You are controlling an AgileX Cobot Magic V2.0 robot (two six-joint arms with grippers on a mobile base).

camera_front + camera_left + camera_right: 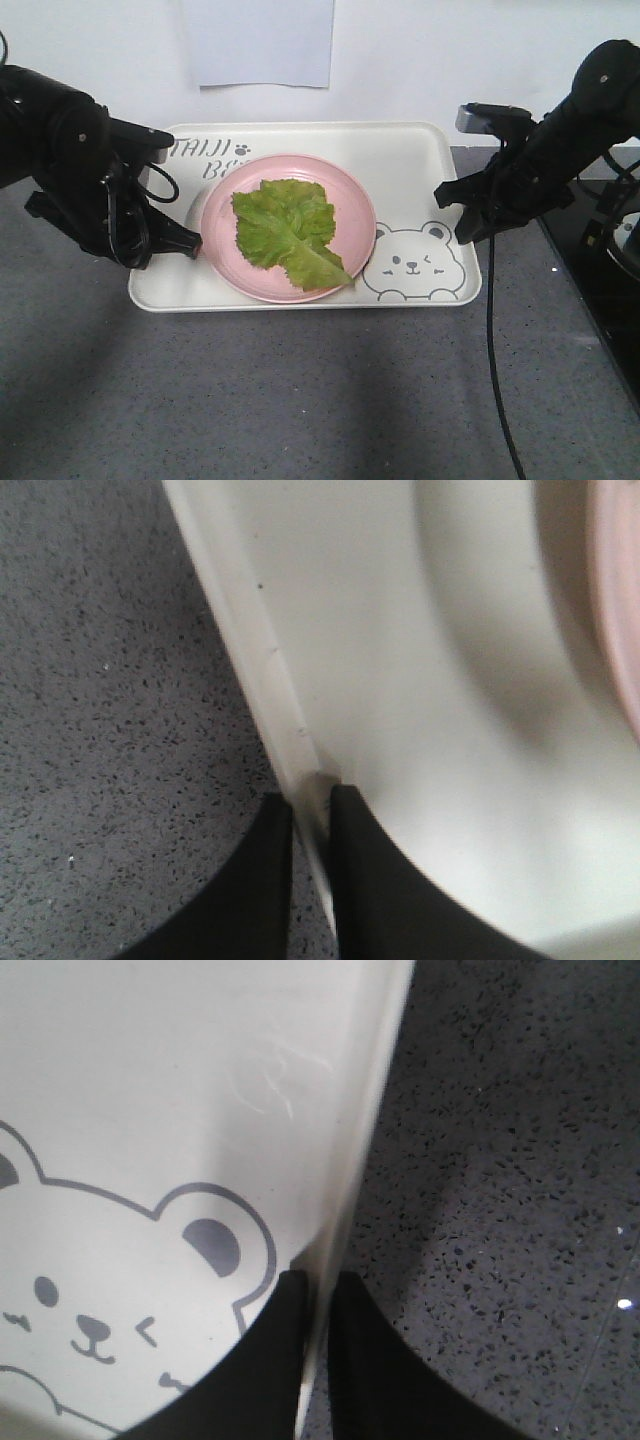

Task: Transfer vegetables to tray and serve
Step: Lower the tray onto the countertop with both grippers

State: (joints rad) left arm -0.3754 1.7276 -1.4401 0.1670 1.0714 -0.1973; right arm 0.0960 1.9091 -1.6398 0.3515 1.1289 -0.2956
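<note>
The tray (420, 160) is held up between the two arms with its long axis running left to right above the tabletop (300, 400), so each short end is facing one gripper. The left gripper (312, 810) is sitting at the left rim, one finger outside and one inside, the jaws narrowed onto the raised edge. The right gripper (318, 1290) is doing the same at the right rim, just beside the bear drawing (100, 1310), its jaws also pinched narrow on the edge. Both arms are equally near, one at each end, roughly opposite one another.

The lettuce (285, 232) is resting on the pink plate (345, 190), which is standing on the tray a little left of centre, nearer the left gripper. The leaf's long axis is running diagonally, from upper left toward the plate's lower right rim.

Judging by this, the transfer looks done and the serving lift is the step in hand; it calls for both ends rising evenly, or the plate may slide.

The tabletop is a flat grey speckled surface with open space in front of the tray. A white wall (450, 50) is standing close behind, and a dark panel (600, 260) is lying to the right.
</note>
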